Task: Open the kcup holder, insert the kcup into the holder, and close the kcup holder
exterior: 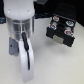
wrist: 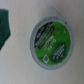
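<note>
green kcup (wrist: 51, 44) lid with white print too blurred to read, red and white pod tops (exterior: 62, 26) in the kcup holder (exterior: 59, 31) unreadable

Kcup holder (exterior: 61, 27): I logged a black boxy unit at the exterior view's right, its drawer pulled out, red-and-white-topped pods in the slots.
Kcup (wrist: 52, 42): I logged a small round green pod, white-rimmed, lying flat on the pale surface in the wrist view.

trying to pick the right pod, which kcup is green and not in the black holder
It is the small round green-topped pod lying alone on the pale surface in the wrist view. The pods with red and white tops sit inside the open black boxy kcup holder.
</note>
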Robot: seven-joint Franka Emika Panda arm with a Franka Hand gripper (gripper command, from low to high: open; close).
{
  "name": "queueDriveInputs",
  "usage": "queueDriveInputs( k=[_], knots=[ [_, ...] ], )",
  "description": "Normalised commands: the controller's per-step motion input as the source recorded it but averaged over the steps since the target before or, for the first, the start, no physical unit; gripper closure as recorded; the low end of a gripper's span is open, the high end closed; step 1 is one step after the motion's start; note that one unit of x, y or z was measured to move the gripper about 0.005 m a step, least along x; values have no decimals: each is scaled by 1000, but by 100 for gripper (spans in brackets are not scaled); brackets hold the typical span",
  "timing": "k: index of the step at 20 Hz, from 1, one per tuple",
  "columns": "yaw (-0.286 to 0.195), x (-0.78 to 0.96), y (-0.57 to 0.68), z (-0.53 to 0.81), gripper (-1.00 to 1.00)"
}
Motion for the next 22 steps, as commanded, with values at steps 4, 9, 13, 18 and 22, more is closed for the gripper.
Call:
queueDriveInputs(
  k=[4, 9, 13, 18, 22],
  knots=[
    [-5, 130, 72, 51, -100],
    [-15, 180, 58, 26, -100],
    [-8, 192, 93, 47, -100],
    [-4, 192, 106, -3, -100],
    [0, 82, 132, -111, -100]
  ],
)
